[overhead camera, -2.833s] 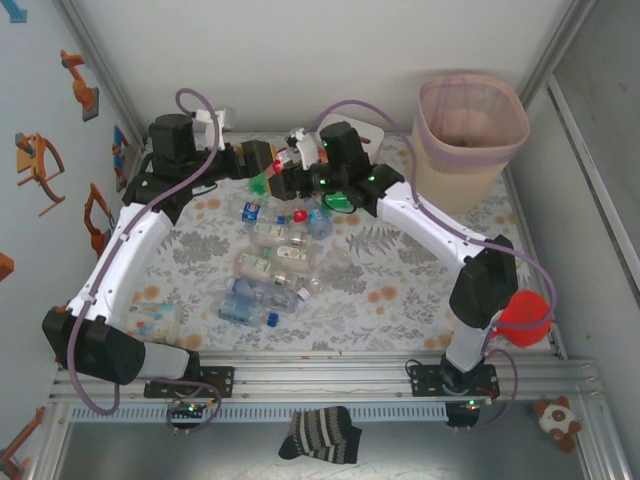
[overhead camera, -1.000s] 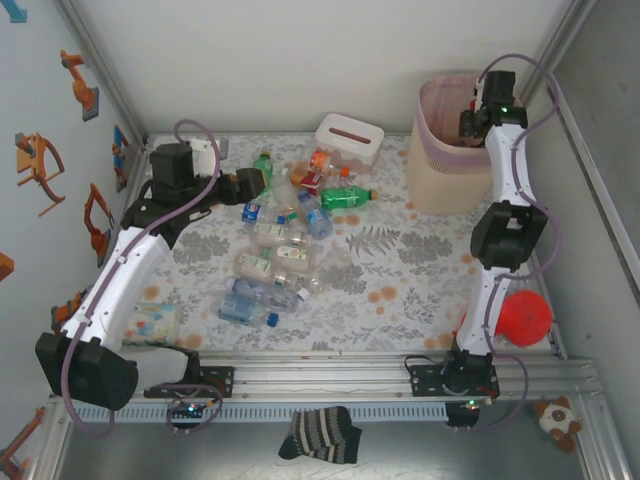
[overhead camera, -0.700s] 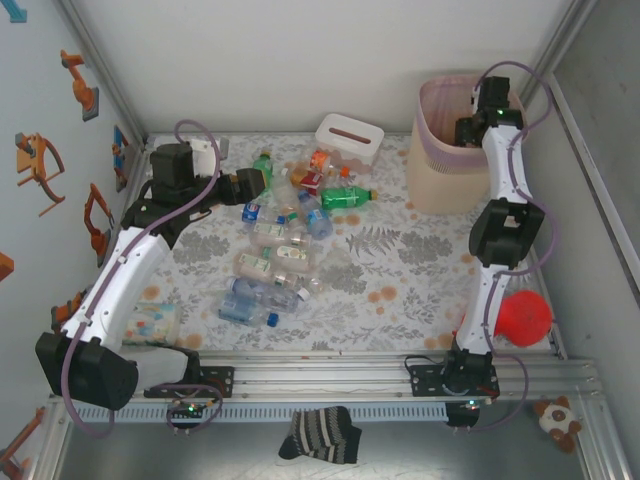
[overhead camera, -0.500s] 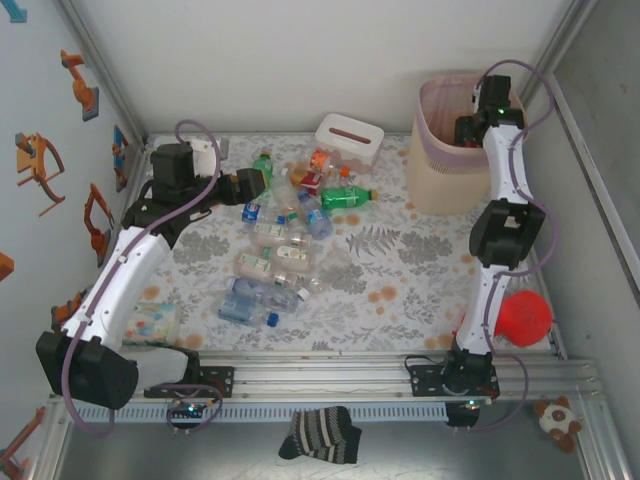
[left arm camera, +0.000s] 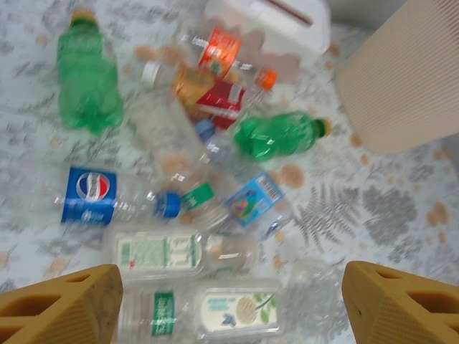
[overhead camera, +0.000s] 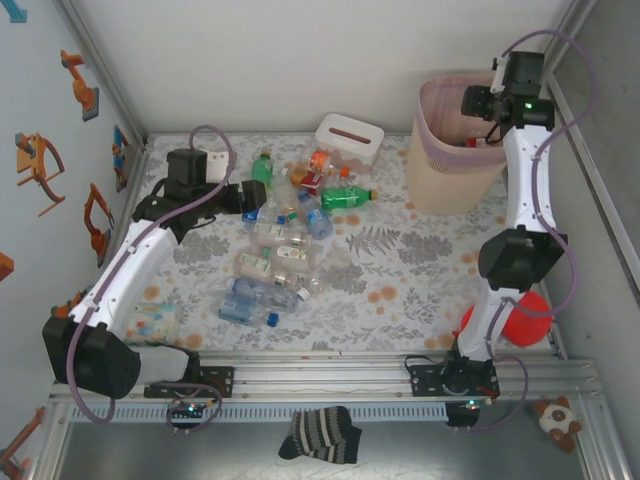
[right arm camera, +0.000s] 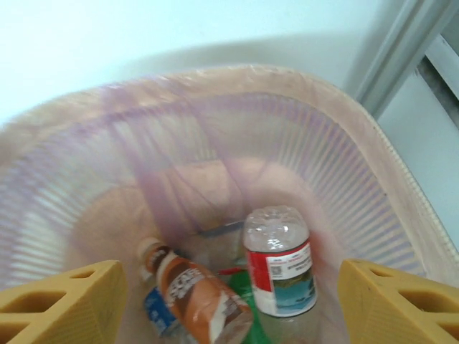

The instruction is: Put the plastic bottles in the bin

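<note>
You look to be between a drop and a pick. Your right gripper hangs over the tall beige ribbed plastic bin with its translucent pink liner. Its jaws are spread wide and hold nothing. Down in the bin lie a clear plastic bottle with a red and teal label and a bottle with a brown label and a white cap. The print on both is too blurred to read.

Most of the job is ahead of you, since the heap of small plastic bottles sits on the flowered tablecloth, well left of the bin. Your left gripper hovers above that heap, jaws wide and empty.

From there you can make out these things:
- a clear bottle with a blue label carrying a red, white and blue roundel that looks like the Pepsi mark
- a blue label with a barcode
- a clear bottle with a green and white label, its lettering illegible
- two crumpled green bottles, one with an orange cap and one at the far left

The next move calls for lowering the left jaws across the body of a single bottle that has free space on both sides. Leave the white rectangular tissue box alone. I judge the thin clear bottles likely to buckle or roll, so close gently.
</note>
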### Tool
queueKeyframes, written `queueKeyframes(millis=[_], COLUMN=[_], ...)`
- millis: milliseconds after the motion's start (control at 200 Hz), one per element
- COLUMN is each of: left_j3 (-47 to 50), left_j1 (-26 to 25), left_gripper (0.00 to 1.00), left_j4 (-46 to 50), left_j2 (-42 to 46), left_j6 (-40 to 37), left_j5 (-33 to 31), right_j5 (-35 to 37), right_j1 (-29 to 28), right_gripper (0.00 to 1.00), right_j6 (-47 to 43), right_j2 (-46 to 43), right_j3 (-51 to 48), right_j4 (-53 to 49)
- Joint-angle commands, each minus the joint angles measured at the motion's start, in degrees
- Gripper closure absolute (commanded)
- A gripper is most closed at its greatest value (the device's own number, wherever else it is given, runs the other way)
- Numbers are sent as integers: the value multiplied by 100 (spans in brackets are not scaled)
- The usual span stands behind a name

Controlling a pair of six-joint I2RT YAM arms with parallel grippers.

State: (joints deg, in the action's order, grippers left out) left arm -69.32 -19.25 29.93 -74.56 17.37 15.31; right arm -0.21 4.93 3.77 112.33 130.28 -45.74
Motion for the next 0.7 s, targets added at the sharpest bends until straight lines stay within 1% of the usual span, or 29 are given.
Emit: queueKeyframes(millis=[0, 55, 135, 170, 215, 255, 295, 350, 421, 536, 691], left_j3=[-187, -196, -122, -55, 19, 48, 50, 71, 162, 429, 981], left_j1=[-176, -273, -396, -450, -526, -609, -721, -898, -1135, -1488, -1911], left_gripper=[20, 20, 20, 20, 24, 24, 24, 25, 26, 25, 24], left_j4=[888, 1218, 1533, 1677, 1881, 2147, 2477, 2891, 3319, 3737, 3845], left_j2=[11, 53, 185, 249, 316, 345, 355, 368, 413, 452, 450], left_j6=[206, 439, 1035, 1468, 2074, 2768, 3286, 4102, 5045, 6371, 7616], left_j5=[-888, -1262, -1738, -2060, -2438, -2750, -3058, -3306, -3462, -3404, -3143], right_j5=[-448, -506, -518, -553, -576, -608, -629, -685, -738, -883, -928], right_j1=[-212, -309, -449, -491, -585, -650, -717, -797, -879, -982, -1077], right_gripper=[24, 24, 25, 25, 25, 25, 25, 25, 25, 25, 25], right_j6=[187, 193, 241, 254, 294, 331, 370, 409, 455, 529, 538], right_j2=[-379, -551, -816, -923, -1099, -1232, -1353, -1493, -1636, -1773, -1881], right_j3=[-341, -534, -854, -1022, -1292, -1478, -1652, -1844, -2044, -2223, -2315], right_j4=[45, 72, 157, 212, 318, 402, 475, 551, 624, 697, 703])
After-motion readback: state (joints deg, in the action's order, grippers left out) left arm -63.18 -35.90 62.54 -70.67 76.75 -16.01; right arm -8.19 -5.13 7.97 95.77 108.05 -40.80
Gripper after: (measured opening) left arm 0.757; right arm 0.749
